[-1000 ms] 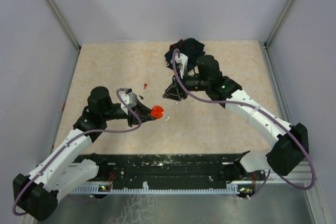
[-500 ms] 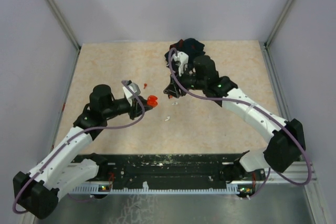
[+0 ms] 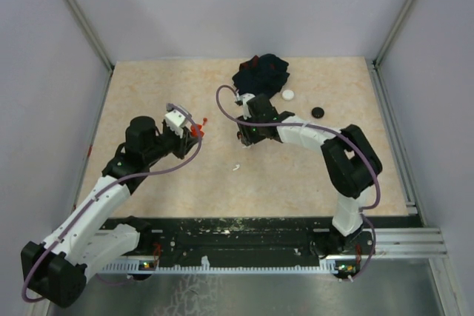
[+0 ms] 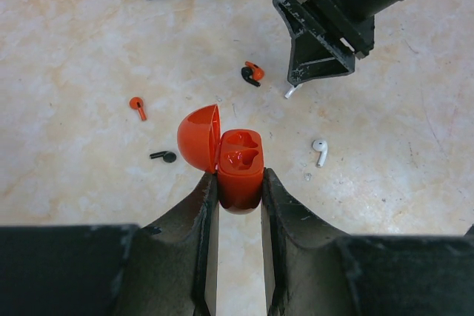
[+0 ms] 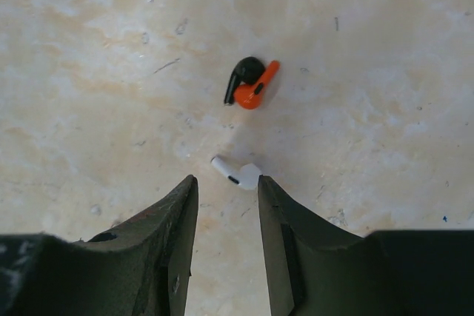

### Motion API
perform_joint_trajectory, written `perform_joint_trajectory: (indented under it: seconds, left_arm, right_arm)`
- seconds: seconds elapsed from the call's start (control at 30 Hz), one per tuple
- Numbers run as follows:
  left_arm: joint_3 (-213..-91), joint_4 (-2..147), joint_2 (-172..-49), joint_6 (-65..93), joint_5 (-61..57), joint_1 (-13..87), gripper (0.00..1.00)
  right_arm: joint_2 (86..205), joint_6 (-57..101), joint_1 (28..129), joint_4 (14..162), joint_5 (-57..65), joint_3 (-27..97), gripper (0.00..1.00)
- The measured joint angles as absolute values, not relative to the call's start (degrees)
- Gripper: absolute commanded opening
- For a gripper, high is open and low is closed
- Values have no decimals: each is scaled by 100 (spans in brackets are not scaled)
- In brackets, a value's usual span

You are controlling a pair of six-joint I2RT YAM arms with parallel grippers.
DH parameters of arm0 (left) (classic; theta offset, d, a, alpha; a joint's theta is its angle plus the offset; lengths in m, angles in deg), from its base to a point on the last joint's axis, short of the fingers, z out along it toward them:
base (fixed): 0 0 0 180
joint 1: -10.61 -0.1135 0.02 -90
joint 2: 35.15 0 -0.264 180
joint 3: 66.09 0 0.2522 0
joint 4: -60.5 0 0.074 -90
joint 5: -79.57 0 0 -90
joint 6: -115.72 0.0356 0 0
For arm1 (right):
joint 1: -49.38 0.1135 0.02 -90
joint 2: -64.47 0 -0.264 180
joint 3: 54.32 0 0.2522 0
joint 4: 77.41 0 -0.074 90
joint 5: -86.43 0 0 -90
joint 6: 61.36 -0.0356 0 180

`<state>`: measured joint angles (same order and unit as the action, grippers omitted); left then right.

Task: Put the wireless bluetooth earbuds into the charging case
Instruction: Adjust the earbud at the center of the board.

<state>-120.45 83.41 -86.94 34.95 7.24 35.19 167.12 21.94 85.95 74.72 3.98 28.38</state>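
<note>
Two left fingers [image 4: 198, 216] are clamping the orange-red charging case [image 4: 241, 172] by its sides, holding it with its lid [image 4: 198, 138] hanging open to their left and both moulded sockets facing up. Just beyond the tips, a black earbud [image 4: 164, 156] is lying on the worktop [image 4: 385, 183] to the left and a white earbud [image 4: 319, 150] to the right. A little farther left, a red earbud [image 4: 137, 106] is resting alone. Farther ahead, a black-and-orange pair [image 4: 252, 73] of earbuds is lying pressed together.

Next to that pair, the right fingers [image 5: 178, 220] are pointing down at the worktop and standing apart, gripping nothing. A second white earbud [image 5: 238, 172] is lying between their tips, nearer the right-hand one, and the pair is sitting just ahead of them.

Farthest off, a dark cloth [image 3: 259, 72] is lying crumpled beyond both sets of fingers, with a white puck [image 3: 287, 95] and a black puck [image 3: 317, 112] sitting near it, well apart from either set of fingers.
</note>
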Motion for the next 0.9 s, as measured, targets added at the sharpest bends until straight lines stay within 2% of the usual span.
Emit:
perform_joint_trajectory:
  seconds: [0.3, 0.47, 0.9]
  left_arm:
    - [-12045, 8352, -8685, 3491, 641, 3451, 1]
    - [-12045, 8354, -8677, 3491, 639, 3422, 1]
    - [-12045, 8356, -8709, 3491, 637, 3396, 1]
  right_arm:
    - [17466, 1835, 8595, 7463, -478, 3501, 36]
    - [17697, 1750, 8595, 7485, -574, 3770, 31]
    - [18097, 1687, 8595, 7439, -491, 3879, 30]
